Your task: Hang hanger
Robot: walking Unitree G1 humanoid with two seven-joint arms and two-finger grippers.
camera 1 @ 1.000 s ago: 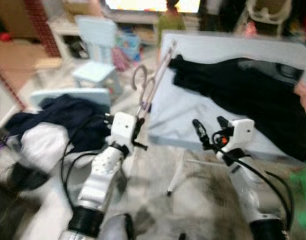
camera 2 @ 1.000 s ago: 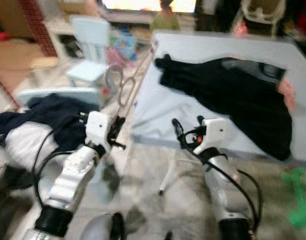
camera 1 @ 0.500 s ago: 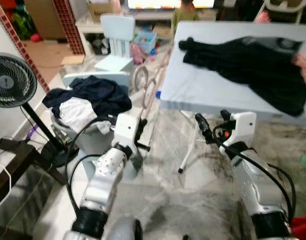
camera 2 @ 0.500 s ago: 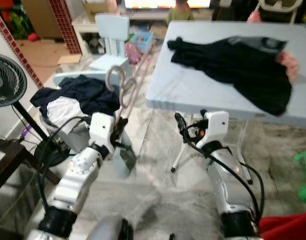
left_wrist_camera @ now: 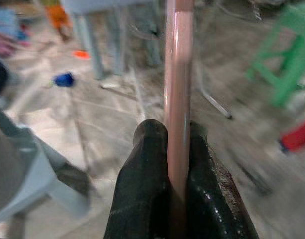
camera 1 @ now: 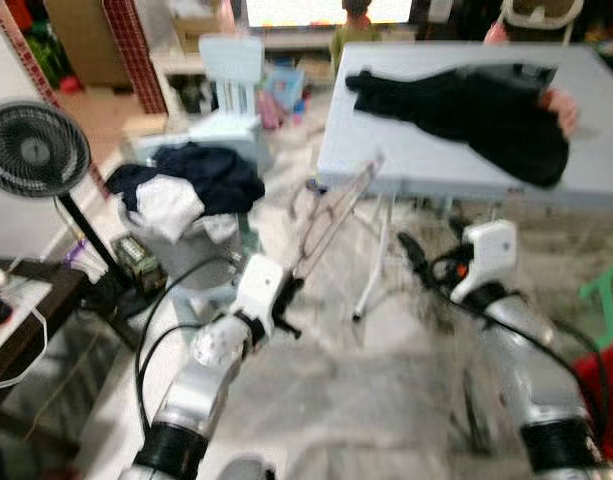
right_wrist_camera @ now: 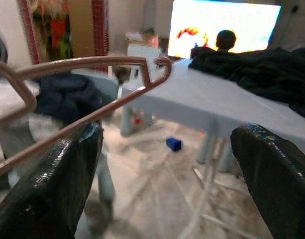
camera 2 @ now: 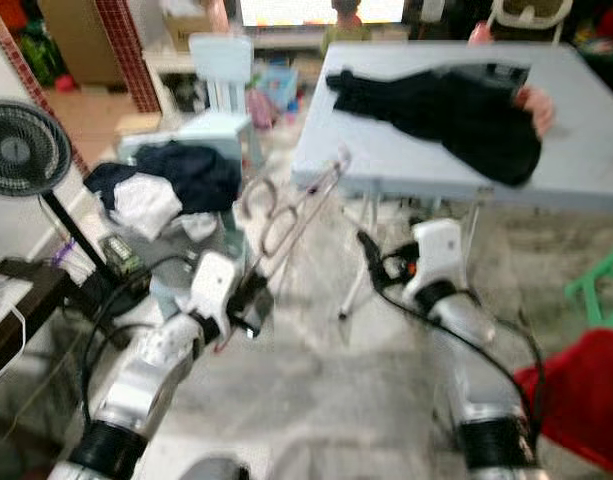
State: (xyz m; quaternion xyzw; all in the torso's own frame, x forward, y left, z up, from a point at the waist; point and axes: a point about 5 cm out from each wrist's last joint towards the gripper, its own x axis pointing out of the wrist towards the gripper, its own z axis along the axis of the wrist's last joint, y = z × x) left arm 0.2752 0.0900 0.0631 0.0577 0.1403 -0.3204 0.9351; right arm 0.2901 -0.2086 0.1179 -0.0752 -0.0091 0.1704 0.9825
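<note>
A pink wire hanger (camera 1: pixel 326 215) slants up and to the right over the marble floor, in front of the white table (camera 1: pixel 406 160). My left gripper (camera 1: pixel 286 300) is shut on its lower end. The left wrist view shows both black fingers (left_wrist_camera: pixel 142 164) clamped on the pink rod (left_wrist_camera: pixel 177 74). My right gripper (camera 1: pixel 432 248) is open and holds nothing, level with the left one and to the right of the hanger. In the right wrist view the hanger's far end passes before the wide-apart fingers (right_wrist_camera: pixel 67 174).
A black garment (camera 1: pixel 466 105) lies on the white table. A basket of clothes (camera 1: pixel 186 195) and a standing fan (camera 1: pixel 31 150) are on the left, with a light blue chair (camera 1: pixel 231 70) behind. A green stool (camera 1: pixel 611 290) is at the right. A person (camera 1: pixel 356 20) sits far back.
The camera has pulled back from the table, so the whole scene has shifted. The hanger now leans further to the right and sits lower. Both grippers keep their states.
</note>
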